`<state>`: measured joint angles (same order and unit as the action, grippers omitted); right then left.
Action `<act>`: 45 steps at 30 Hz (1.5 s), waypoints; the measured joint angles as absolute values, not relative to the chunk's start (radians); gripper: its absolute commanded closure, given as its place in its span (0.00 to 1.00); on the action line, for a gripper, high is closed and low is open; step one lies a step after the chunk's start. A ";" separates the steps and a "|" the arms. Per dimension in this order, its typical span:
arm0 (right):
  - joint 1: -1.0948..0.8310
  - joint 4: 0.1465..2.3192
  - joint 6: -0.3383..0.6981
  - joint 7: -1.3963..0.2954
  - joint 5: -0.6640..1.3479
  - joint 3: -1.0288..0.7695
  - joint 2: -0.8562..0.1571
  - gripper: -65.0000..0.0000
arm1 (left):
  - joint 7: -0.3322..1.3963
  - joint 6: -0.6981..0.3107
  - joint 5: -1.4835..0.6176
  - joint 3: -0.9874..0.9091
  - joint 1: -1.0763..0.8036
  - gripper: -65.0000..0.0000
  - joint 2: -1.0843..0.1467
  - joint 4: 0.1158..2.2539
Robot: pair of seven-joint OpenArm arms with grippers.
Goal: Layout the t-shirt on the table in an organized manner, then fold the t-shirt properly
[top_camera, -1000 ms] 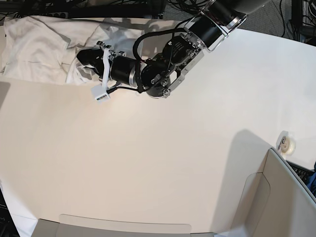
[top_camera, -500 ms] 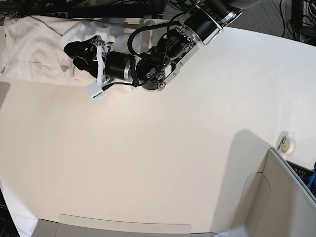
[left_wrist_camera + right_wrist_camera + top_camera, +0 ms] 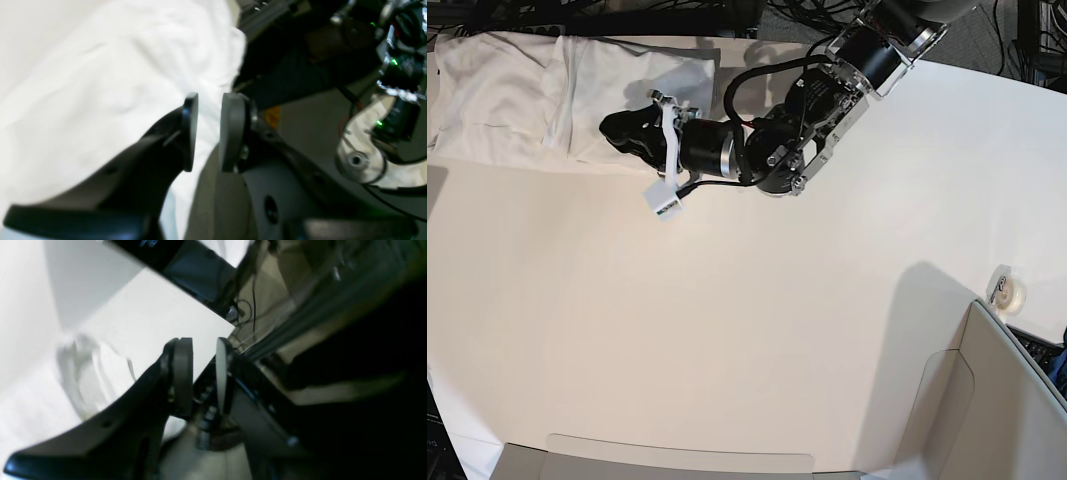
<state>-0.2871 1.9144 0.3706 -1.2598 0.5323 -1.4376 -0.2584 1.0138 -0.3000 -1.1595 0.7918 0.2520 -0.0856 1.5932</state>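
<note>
White cotton, the t-shirt (image 3: 537, 95), lay mostly flat, folded into a strip, along the far edge of the desk (image 3: 757, 330), toward the left corner in the base view, plain side up with no print showing. It was mostly flat and partly folded. Creases and an overlapped flap ran across it. By that evidence the layout step was done, and the folding appeared under way.

Left tool (image 3: 619, 130) sat over the near right portion of the garment in the base view, low over or on the cloth; contact could not be confirmed. In the left wrist view its pads (image 3: 191, 131) stood slightly apart with a clear gap between them. White cloth was visible beyond that gap, but nothing appeared pinched.

Right tool (image 3: 204, 373) was not seen in the base view. Its own camera showed the pads narrowly apart and empty, with a rumpled patch of white cloth lying lower left of it, near the desk's rim. Whether that patch touched the tool could not be determined; the picture was blurred.
</note>
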 measured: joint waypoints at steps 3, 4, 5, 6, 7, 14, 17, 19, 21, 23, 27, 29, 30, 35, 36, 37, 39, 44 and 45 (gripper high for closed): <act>-0.287 1.797 0.530 -1.262 0.535 -1.435 -0.307 0.72 | 1.012 -0.300 -1.159 0.789 0.251 0.81 -0.115 1.593; -0.284 1.749 0.533 -1.257 0.538 -1.435 -0.325 0.73 | 1.011 -0.300 -1.159 0.789 0.246 0.80 -0.124 1.593; -0.277 1.703 0.534 -1.259 0.545 -1.436 -0.336 0.73 | 1.007 -0.300 -1.159 0.787 0.238 0.79 -0.135 1.593; -0.275 1.660 0.535 -1.260 0.563 -1.437 -0.345 0.74 | 1.007 -0.299 -1.158 0.787 0.235 0.79 -0.144 1.593; -0.274 1.608 0.536 -1.262 0.614 -1.436 -0.354 0.74 | 1.009 -0.300 -1.157 0.787 0.232 0.79 -0.156 1.592; -0.293 1.405 0.542 -1.333 0.858 -1.435 -0.405 0.51 | 1.001 -0.300 -1.155 0.786 0.235 0.79 -0.170 1.591; -0.292 1.406 0.540 -1.374 0.959 -1.435 -0.412 0.33 | 0.997 -0.300 -1.156 0.786 0.236 0.79 -0.169 1.565; -0.287 1.408 0.542 -1.405 1.015 -1.435 -0.412 0.32 | 0.997 -0.300 -1.152 0.786 0.236 0.79 -0.172 1.535; -0.286 1.403 0.542 -1.410 1.089 -1.435 -0.415 0.32 | 0.997 -0.299 -1.151 0.786 0.235 0.79 -0.172 1.515; -0.288 1.403 0.585 -1.410 1.141 -1.435 -0.421 0.31 | 0.988 -0.300 -1.151 0.786 0.235 0.79 -0.172 1.513; -0.282 1.403 0.667 -1.411 1.140 -1.396 -0.421 0.29 | 0.966 -0.299 -1.155 0.786 0.236 0.79 -0.172 1.513; -0.278 1.403 0.669 -1.411 1.142 -1.358 -0.418 0.29 | 0.967 -0.299 -1.154 0.786 0.235 0.79 -0.172 1.513; -0.275 1.403 0.670 -1.410 1.145 -1.349 -0.415 0.29 | 0.967 -0.300 -1.154 0.786 0.235 0.79 -0.172 1.513; -0.274 1.403 0.671 -1.411 1.144 -1.295 -0.396 0.29 | 0.967 -0.299 -1.155 0.786 0.237 0.79 -0.172 1.513; -0.274 1.403 0.671 -1.412 1.143 -1.285 -0.392 0.29 | 0.967 -0.300 -1.155 0.786 0.236 0.79 -0.171 1.512; -0.274 1.403 0.672 -1.414 1.142 -1.279 -0.390 0.29 | 0.966 -0.300 -1.155 0.786 0.237 0.79 -0.171 1.509; -0.274 1.403 0.671 -1.413 1.144 -1.276 -0.394 0.29 | 0.967 -0.299 -1.154 0.786 0.238 0.79 -0.172 1.497; -0.277 1.403 0.672 -1.408 1.072 -1.275 -0.377 0.27 | 0.967 -0.300 -1.155 0.776 0.237 0.79 -0.170 1.492; -0.277 1.403 0.672 -1.412 1.039 -1.276 -0.372 0.23 | 0.967 -0.299 -1.155 0.763 0.235 0.79 -0.168 1.492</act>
